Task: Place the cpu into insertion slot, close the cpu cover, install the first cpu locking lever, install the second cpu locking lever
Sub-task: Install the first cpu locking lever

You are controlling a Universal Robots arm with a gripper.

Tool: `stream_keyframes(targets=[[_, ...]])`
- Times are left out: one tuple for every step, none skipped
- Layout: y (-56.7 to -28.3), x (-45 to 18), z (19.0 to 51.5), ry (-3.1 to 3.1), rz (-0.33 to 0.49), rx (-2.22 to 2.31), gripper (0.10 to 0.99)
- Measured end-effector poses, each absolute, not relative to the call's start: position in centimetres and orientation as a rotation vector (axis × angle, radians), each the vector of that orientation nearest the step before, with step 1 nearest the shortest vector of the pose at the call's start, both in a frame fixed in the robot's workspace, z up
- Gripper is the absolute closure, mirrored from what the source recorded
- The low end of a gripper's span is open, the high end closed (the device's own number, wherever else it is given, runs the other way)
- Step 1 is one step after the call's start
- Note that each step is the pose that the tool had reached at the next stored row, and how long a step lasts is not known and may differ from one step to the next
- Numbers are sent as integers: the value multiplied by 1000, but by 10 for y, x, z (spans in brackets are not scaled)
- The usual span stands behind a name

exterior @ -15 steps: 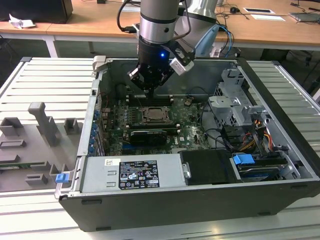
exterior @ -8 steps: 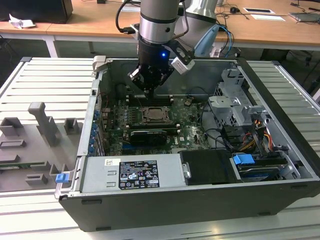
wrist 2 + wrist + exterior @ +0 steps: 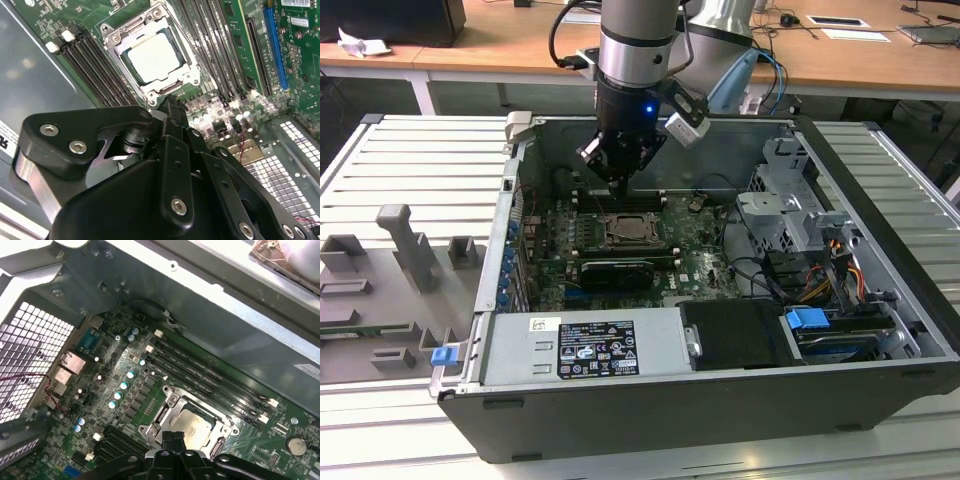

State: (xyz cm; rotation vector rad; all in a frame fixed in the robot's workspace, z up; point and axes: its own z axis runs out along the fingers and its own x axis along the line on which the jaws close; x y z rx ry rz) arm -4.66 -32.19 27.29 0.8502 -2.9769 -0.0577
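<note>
The cpu point(image 3: 152, 56), a pale square chip, lies flat in the insertion slot point(image 3: 630, 232) on the green board. The silver cpu cover point(image 3: 116, 52) lies down around it, framing its face. In the first wrist view the cpu point(image 3: 195, 427) shows just beyond my fingertips. My gripper point(image 3: 171, 105) is shut with nothing between the fingers, hovering a little above the socket's edge on the side towards the case's rear wall. In the exterior view the gripper point(image 3: 617, 182) hangs inside the open case above the socket. I cannot make out the locking levers clearly.
Long black memory slots point(image 3: 87, 60) flank the socket on both sides. A black graphics card point(image 3: 615, 270) lies in front of it, then the power supply point(image 3: 585, 345). A drive cage point(image 3: 785, 205) with cables stands at the exterior view's right. Grey fixtures point(image 3: 410, 245) sit outside the case.
</note>
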Motion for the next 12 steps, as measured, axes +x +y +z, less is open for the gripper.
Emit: stream_keyframes(targets=[[-322,-47,273,-2972,-57,866,980],[-322,-47,273,-2968,-57,881,980],[-322,-47,273,-2954,-56,922,980],[-322,-47,273,-2943,-55,957,980],[-322,-47,273,-2935,-54,979,980],[-322,-47,273,-2929,-54,998,980],[-322,-49,272,-2927,-52,1011,980],[-322,-50,272,-2931,-51,1013,980],[-322,-50,272,-2934,-49,1011,980],[-322,-50,272,-2940,-49,1002,980],[-322,-50,272,-2945,-48,989,980],[-322,-50,271,-2950,-48,975,980]])
